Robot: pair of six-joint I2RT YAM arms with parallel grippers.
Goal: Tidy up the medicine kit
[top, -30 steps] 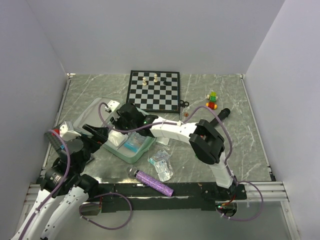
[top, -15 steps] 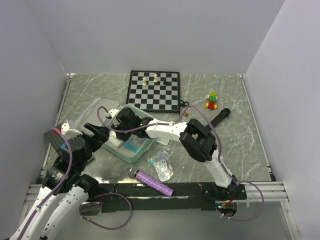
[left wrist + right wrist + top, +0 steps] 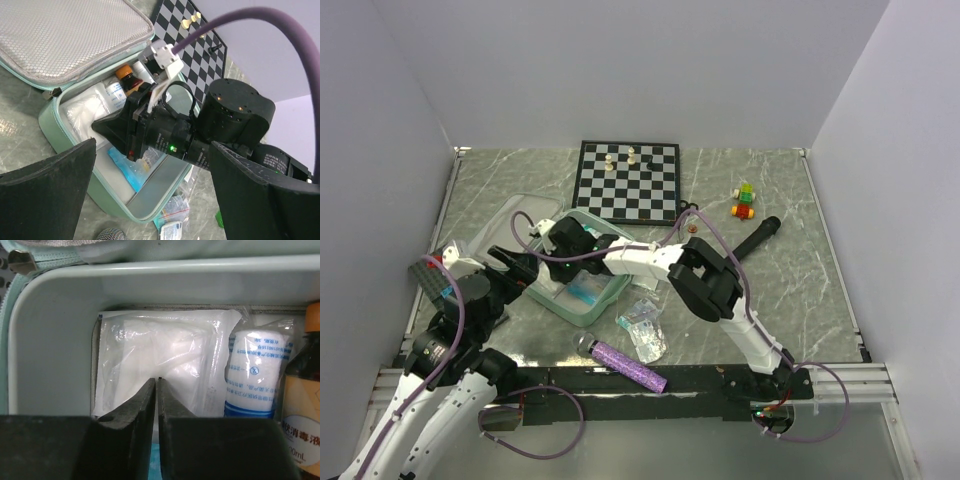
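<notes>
The mint-green soft zip medicine kit [image 3: 578, 313] lies open on the grey marbled worktop [image 3: 810, 270], left of centre, its mesh-lined lid [image 3: 65, 35] folded back. The right gripper [image 3: 156, 386] hangs over the open compartment with its fingers together on nothing, above a white plastic-wrapped pouch [image 3: 160, 347]. The left gripper [image 3: 152, 150] is spread wide just beside the kit.

You see the right arm [image 3: 638, 258] stretched left over the open kit [image 3: 578, 316]. Behind the kit lies the chessboard [image 3: 627, 181]; just in front, on the surface [image 3: 810, 270], lie clear packets [image 3: 645, 332] and a purple tube [image 3: 632, 368].
</notes>
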